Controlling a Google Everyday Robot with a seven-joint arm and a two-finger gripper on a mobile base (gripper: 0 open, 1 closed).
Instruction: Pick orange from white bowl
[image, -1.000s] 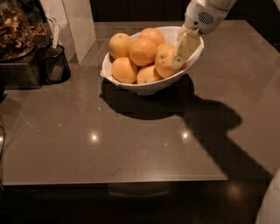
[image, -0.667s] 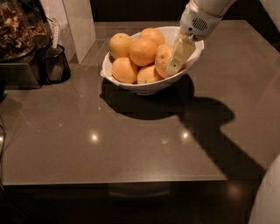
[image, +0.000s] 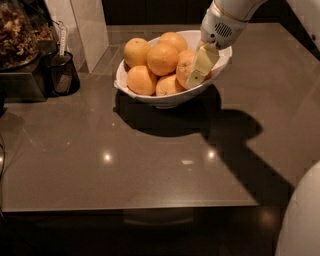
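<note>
Camera view: the hand (image: 199, 70) was seen at the right side of the white bowl (image: 125, 86), laid against the orange (image: 184, 65) – which was nestled there among 5 other oranges (image: 162, 59). Whether the hand was closed on it could not be told. The bowl was set on the counter (image: 150, 165).

Glossy white bowl (image: 161, 97), dimpled orange (image: 183, 65), matt plastic gripper (image: 196, 75) inside the bowl

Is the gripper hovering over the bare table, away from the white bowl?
No, the gripper is down inside the white bowl, pressed against an orange in the pile.
</note>
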